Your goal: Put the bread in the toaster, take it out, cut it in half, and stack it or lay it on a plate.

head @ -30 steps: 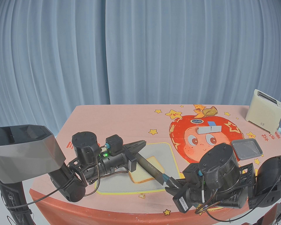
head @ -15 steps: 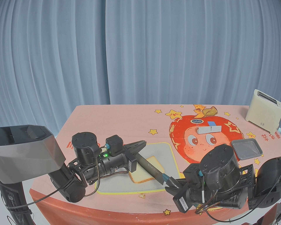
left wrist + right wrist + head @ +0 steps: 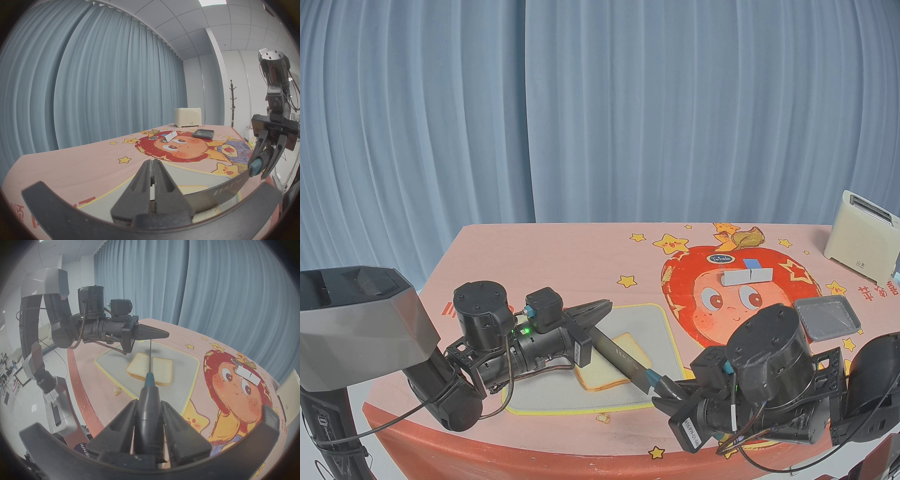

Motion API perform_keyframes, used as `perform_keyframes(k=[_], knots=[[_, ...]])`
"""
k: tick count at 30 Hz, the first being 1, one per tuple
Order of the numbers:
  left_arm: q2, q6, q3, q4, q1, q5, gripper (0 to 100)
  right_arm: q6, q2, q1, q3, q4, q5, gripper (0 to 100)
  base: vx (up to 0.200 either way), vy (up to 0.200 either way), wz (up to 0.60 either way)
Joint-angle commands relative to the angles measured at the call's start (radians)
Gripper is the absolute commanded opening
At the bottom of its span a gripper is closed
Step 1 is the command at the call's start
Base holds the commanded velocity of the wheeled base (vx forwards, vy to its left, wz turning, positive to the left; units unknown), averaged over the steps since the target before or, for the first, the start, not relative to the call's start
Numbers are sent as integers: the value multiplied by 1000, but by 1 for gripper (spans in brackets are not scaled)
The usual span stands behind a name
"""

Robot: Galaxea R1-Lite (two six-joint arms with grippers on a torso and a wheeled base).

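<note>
Pink surface (image 3: 550, 262), grey mat (image 3: 656, 319): the bread (image 3: 599, 376) lies there under the knife (image 3: 620, 359), seemingly mid-cut. Your right fingers (image 3: 117, 433) clamp the handle; your left fingers (image 3: 139, 187), closed, sit at the blade tip. Next, press straight down.

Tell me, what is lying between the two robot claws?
A knife: its blade crosses the bread from the right gripper, which grips the handle, toward the left gripper. The head view shows it.
</note>
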Motion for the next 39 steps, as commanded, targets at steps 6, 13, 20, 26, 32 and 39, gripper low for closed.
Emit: perform_keyframes(k=[6, 13, 20, 26, 32, 39], knots=[[11, 0, 8, -3, 0, 2, 0, -3, 1, 0, -23, 2, -2, 0, 0, 0, 0], [-3, 0, -6, -3, -1, 1, 0, 0, 5, 0, 20, -6, 0, 0, 0, 0, 0], [2, 0, -9, -4, -1, 2, 0, 0, 2, 0, 17, -8, -2, 0, 0, 0, 0], [-2, 0, -31, -6, -6, 8, 0, -1, -18, -19, 15, -8, -22, 0, 0, 0, 0], [5, 0, -37, -6, -11, 8, 0, -1, -21, -35, 18, -8, -22, 0, 0, 0, 0], [8, 0, -54, -6, -18, 10, 0, 0, -21, -35, 15, -8, -23, 0, 0, 0, 0]])
